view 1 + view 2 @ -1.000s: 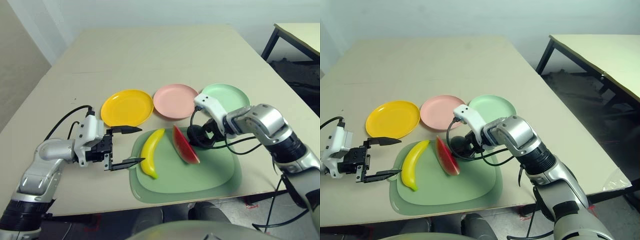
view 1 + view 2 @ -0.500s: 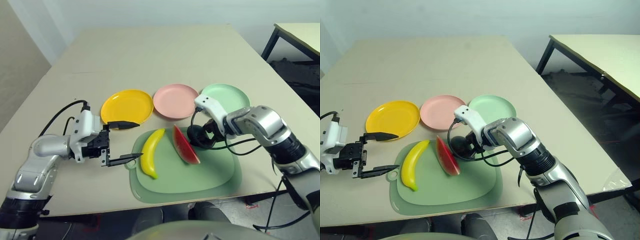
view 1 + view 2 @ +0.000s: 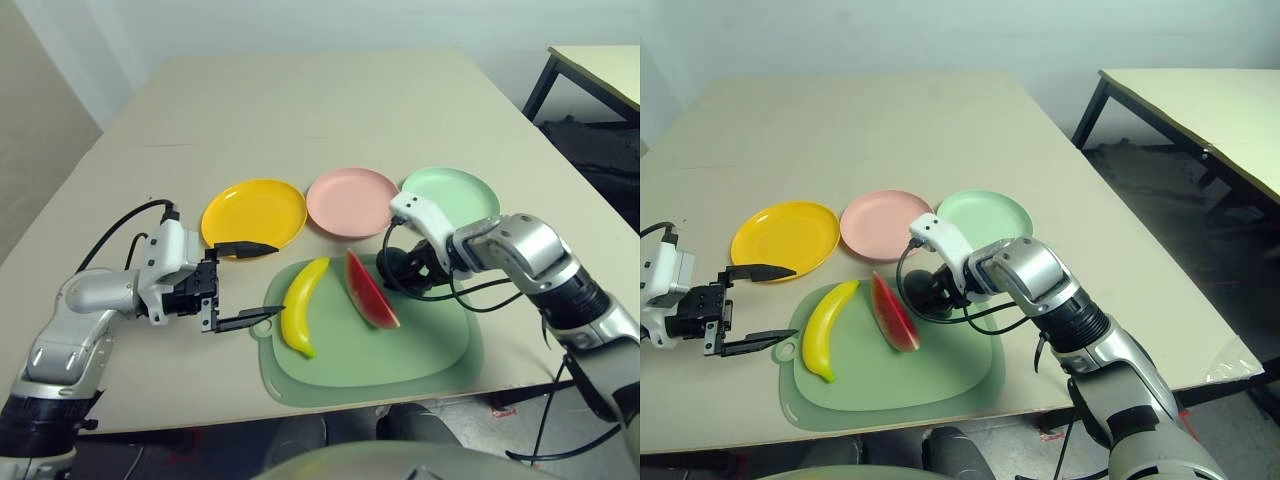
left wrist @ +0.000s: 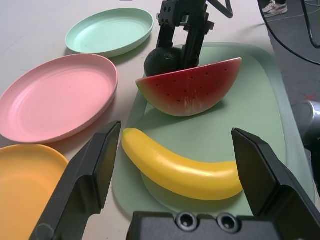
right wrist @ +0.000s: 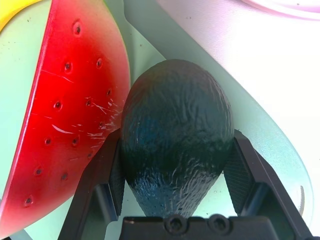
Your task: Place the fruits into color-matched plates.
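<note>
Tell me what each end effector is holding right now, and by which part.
The right end effector grips the avocado across its sides, still on the cutting mat. The left end effector is open, holding nothing.

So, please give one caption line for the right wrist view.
Right gripper with both fingers against the dark avocado, beside the watermelon wedge on the mat.

We list, in the right eye view: one beige table (image 3: 300, 110), filling the centre of the frame; one pale green cutting mat (image 3: 420, 350), lower centre, lying flat on it; a second table (image 3: 1200, 110) with black legs, upper right; grey floor beneath it.
</note>
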`<state>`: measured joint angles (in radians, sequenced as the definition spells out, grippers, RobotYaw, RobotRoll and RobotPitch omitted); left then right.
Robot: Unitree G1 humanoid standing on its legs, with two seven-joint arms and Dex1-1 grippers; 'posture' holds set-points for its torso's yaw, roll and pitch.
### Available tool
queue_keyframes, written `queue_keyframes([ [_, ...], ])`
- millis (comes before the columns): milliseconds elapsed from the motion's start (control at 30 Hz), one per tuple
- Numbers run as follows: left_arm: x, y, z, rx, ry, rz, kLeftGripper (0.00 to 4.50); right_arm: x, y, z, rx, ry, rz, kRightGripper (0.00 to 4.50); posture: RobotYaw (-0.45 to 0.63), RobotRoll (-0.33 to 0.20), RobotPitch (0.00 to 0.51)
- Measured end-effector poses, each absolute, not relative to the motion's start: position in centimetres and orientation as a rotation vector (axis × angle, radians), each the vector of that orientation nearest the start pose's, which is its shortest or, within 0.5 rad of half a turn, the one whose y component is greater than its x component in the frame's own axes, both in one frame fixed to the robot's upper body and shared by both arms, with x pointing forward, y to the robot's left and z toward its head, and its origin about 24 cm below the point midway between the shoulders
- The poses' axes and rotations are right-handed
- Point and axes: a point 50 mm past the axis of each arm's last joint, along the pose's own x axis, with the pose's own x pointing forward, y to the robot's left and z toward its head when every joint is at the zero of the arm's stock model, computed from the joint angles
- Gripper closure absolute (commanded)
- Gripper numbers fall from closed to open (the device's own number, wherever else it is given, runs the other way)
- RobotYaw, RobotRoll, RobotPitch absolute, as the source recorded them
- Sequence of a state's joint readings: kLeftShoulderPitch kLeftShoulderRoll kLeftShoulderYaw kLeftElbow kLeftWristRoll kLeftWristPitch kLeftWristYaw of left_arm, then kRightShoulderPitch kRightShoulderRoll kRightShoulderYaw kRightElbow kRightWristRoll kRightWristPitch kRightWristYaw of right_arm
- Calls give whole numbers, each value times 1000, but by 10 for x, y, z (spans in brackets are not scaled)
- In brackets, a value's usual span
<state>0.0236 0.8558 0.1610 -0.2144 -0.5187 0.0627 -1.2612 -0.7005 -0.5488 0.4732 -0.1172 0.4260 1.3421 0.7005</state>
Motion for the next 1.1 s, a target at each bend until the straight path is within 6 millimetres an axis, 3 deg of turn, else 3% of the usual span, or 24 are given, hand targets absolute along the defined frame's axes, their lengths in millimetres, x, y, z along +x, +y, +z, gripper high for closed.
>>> queue_keyframes([
  [167, 213, 240, 144, 421, 62, -1242, 0, 285, -117, 121, -329, 930, 972, 1558, 74, 0, 10],
  [367, 215, 240, 146, 425, 52, -1240, 0, 301, -122, 179, -394, 805, 975, 1558, 62, 0, 7],
  [500, 218, 240, 146, 422, 43, -1235, 0, 327, -134, 215, -421, 696, 898, 1558, 53, 0, 3],
  [567, 219, 239, 146, 419, 39, -1236, 0, 342, -145, 223, -434, 655, 840, 1558, 53, 0, 2],
  [767, 222, 236, 145, 419, 27, -1244, 0, 383, -175, 194, -451, 691, 651, 1558, 74, 0, 0],
  [1100, 215, 239, 140, 408, 45, -1224, 0, 395, -184, 151, -553, 797, 628, 1558, 104, 0, 0],
])
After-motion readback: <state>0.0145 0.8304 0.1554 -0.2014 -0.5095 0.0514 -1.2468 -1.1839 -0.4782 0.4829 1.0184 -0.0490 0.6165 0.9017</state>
